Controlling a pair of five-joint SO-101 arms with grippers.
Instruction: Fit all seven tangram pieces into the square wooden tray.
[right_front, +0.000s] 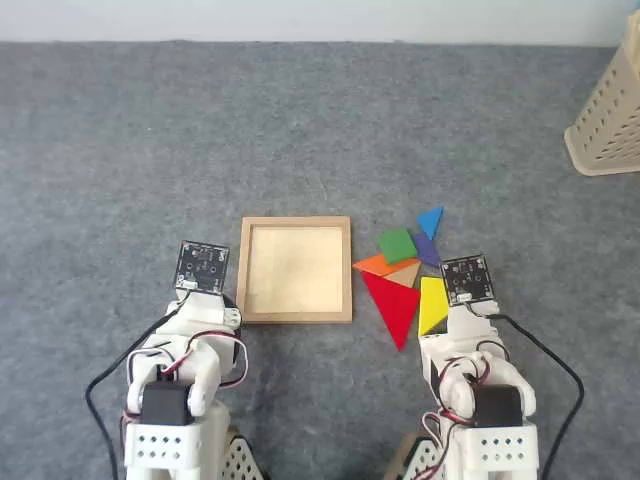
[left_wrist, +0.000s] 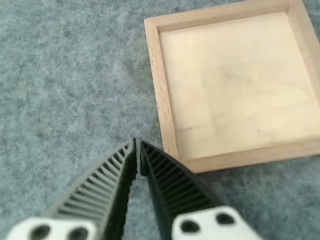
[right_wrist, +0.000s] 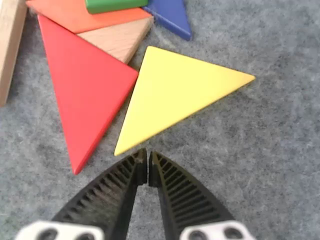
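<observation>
Black ribbed left gripper (left_wrist: 137, 145), pinched shut and empty, hangs over grey carpet (left_wrist: 60, 75) just off a corner of the square wooden tray (left_wrist: 159, 85). The right gripper (right_wrist: 148, 152), likewise closed on nothing, sits just short of the yellow triangle (right_wrist: 172, 95). Beside the tray cluster the red triangle (right_wrist: 82, 95), bare-wood triangle (right_wrist: 116, 41), orange triangle (right_wrist: 75, 17), green square (right_front: 397, 245), dark blue parallelogram (right_front: 428, 250) and light blue triangle (right_front: 430, 220).
</observation>
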